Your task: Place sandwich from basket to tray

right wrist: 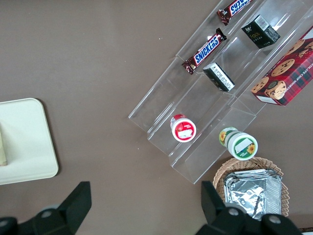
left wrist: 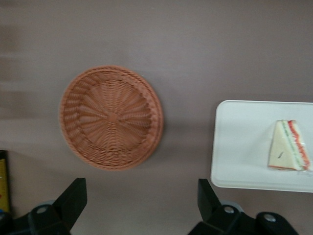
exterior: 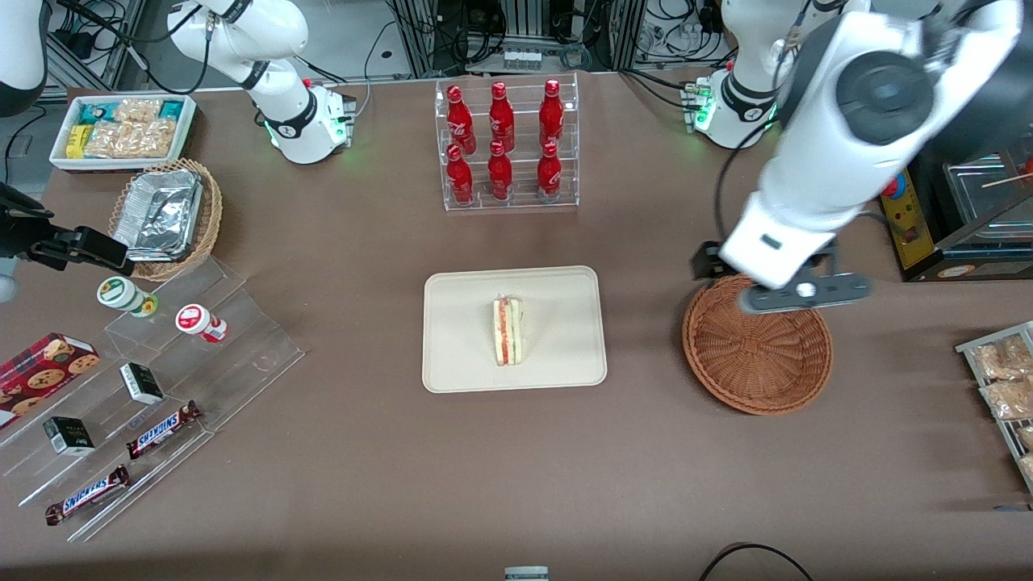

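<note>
sandwich (exterior: 508, 332) lies on the cream tray (exterior: 460, 363) in the middle of the desk (exterior: 516, 484), cut edge with red, orange and green layers showing. the reddish-brown wicker basket (exterior: 757, 355) sits beside the tray toward the working arm's end, with nothing in it. the end effector (left wrist: 142, 205) hangs above the basket's rim farther from the front camera, its fingers (left wrist: 72, 199) spread wide apart and holding nothing.
</note>
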